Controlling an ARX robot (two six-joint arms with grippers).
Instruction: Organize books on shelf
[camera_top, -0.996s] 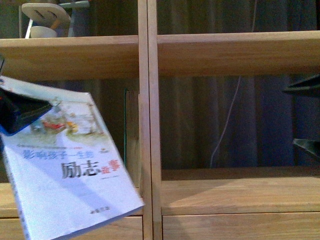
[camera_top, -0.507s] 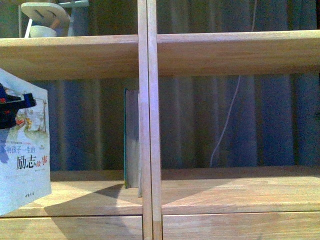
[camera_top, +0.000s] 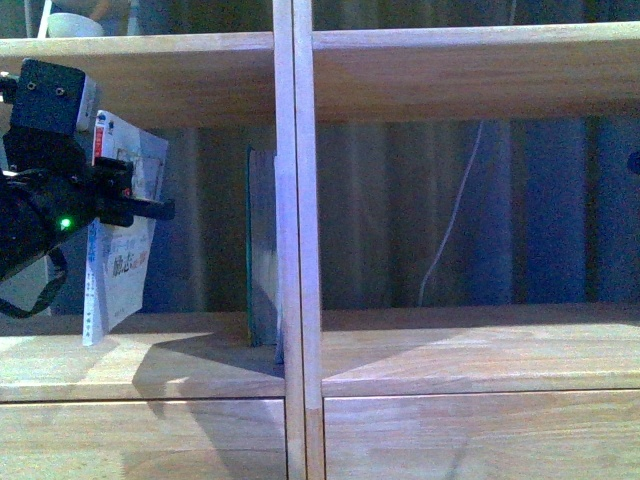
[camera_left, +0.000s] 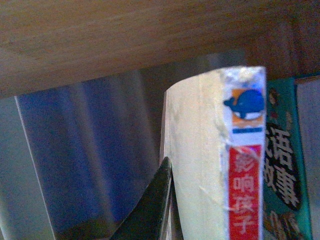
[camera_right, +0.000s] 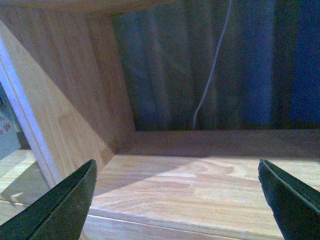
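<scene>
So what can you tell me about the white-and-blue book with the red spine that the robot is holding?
The thin white-and-blue paperback has Chinese characters on its cover, cream page edges and a red-and-white spine with a blue whale. It stands almost upright in the left compartment of the light-wood shelf, pinched by the left gripper. Whether it touches the board is unclear.

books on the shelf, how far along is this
Done: the grey book stands upright against the centre divider of the shelf. In hand: the left end effector holds the paperback nearly upright in the same compartment, apart from the grey book; whether it touches the board is unclear. Left: set it down and release. The right end effector is open and empty.
</scene>
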